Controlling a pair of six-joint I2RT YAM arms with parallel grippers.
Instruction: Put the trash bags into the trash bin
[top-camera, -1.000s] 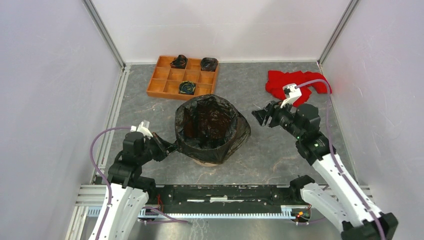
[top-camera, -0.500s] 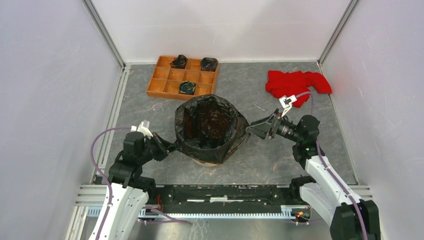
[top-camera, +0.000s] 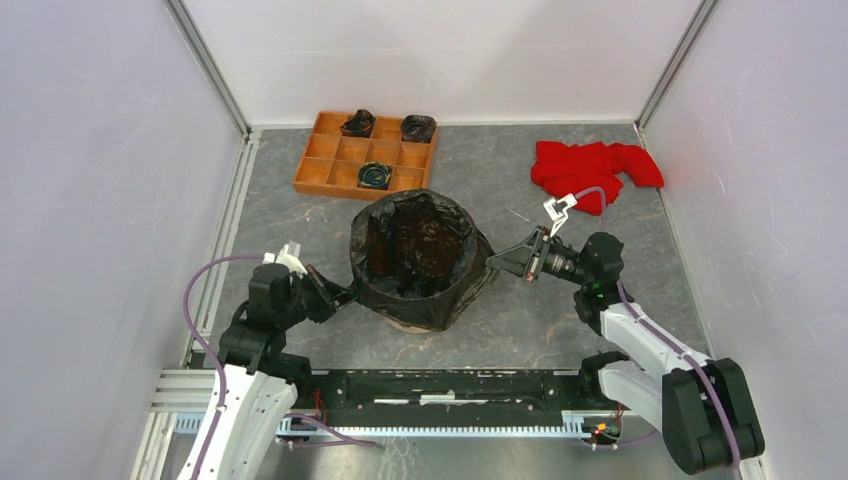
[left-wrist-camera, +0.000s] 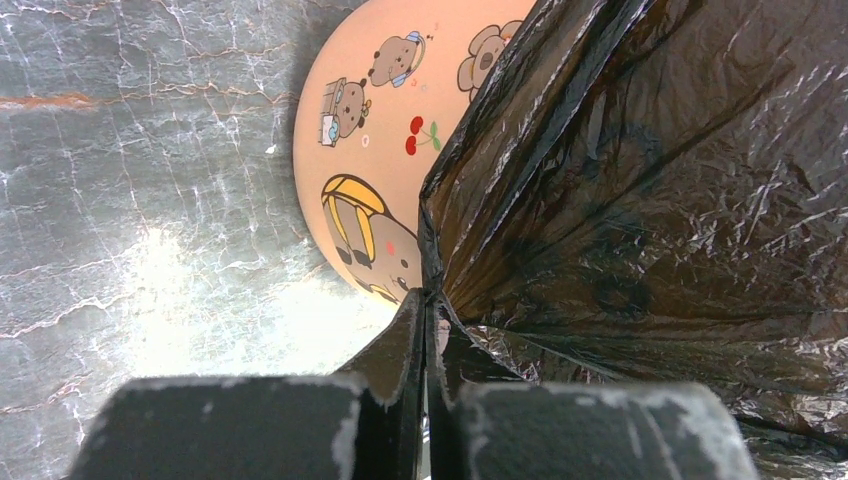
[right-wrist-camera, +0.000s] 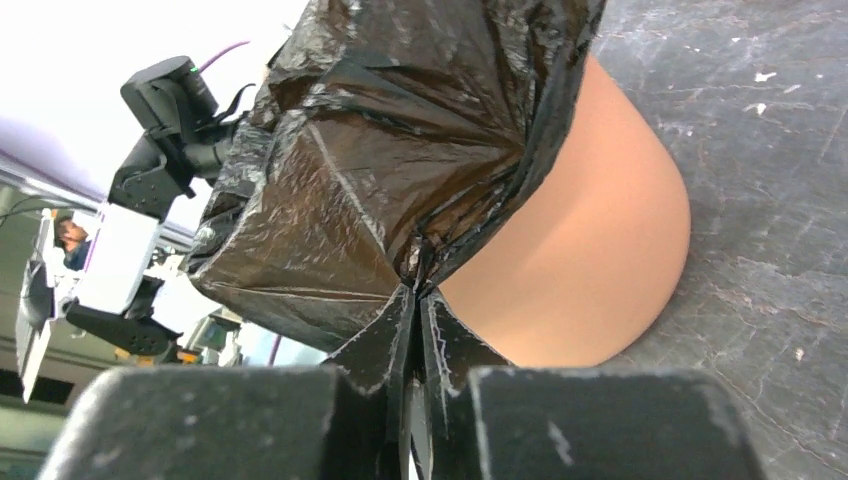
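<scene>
Grippers fully closed: left gripper (left-wrist-camera: 427, 300) and right gripper (right-wrist-camera: 415, 288) each pinch the bag (left-wrist-camera: 640, 200) at their fingertips; bucket (right-wrist-camera: 590, 250) stands between them.

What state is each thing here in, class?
trash bin: upright, lined
trash bag: open, draped over the bin's rim
left gripper: shut on the bag's edge
right gripper: shut on the bag's edge
red cloth: crumpled
tray: holds three rolled bundles

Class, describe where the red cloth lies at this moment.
In the top view, the red cloth lies at the far right, beyond the right gripper and right of the wooden tray.
</scene>
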